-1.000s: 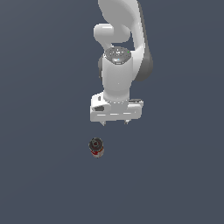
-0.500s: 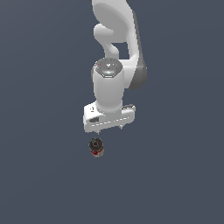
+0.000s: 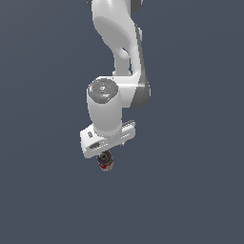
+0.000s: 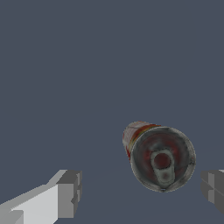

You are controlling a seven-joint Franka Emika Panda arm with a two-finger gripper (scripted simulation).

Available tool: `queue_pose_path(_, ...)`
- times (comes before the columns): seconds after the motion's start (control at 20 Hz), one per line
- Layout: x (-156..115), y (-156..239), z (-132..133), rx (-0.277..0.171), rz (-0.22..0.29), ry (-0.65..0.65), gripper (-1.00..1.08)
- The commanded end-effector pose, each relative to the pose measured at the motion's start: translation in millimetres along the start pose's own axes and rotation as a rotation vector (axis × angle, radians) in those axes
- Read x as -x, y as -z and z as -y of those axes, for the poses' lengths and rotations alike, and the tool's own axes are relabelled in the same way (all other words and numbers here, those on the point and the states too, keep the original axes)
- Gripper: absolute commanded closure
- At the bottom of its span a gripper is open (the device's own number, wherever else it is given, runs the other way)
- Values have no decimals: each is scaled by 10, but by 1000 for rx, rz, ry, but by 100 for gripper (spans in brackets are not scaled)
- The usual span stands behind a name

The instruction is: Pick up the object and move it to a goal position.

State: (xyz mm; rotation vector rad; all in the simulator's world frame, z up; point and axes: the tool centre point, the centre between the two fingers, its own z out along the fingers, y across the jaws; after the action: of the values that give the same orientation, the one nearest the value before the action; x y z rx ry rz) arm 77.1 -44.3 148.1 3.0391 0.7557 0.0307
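The object point(image 3: 105, 162) is a small can with a dark grey round top and red-and-white sides, standing upright on the grey floor. In the exterior view my gripper's hand covers its upper part. In the wrist view the can point(image 4: 159, 156) sits between my two fingers, nearer one finger point(image 4: 213, 189) than the other finger point(image 4: 68, 193), touching neither. My gripper point(image 4: 141, 191) is open and empty, hovering just above the can.
The floor point(image 3: 190, 190) is a plain dark grey surface all around. The white arm point(image 3: 116, 71) rises above the gripper toward the exterior view's top.
The arm has moved toward the exterior view's left and down, from beside the can to directly over it. The can has not moved.
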Motion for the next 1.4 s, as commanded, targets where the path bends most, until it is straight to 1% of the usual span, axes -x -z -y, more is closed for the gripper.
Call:
queue_pose_path(0.0, -2, -56, -90, -4, 5, 49, -92)
queue_pose_path(0.45, 10, -186, -294, -14, 14, 154, -92)
queue_pose_path(0.9, 17, -227, -329, -15, 15, 170, -92)
queue_pose_path(1.05, 21, -320, -328, -15, 15, 170, -92)
queue_pose_path(1.35, 33, -644, -315, -16, 15, 174, -92)
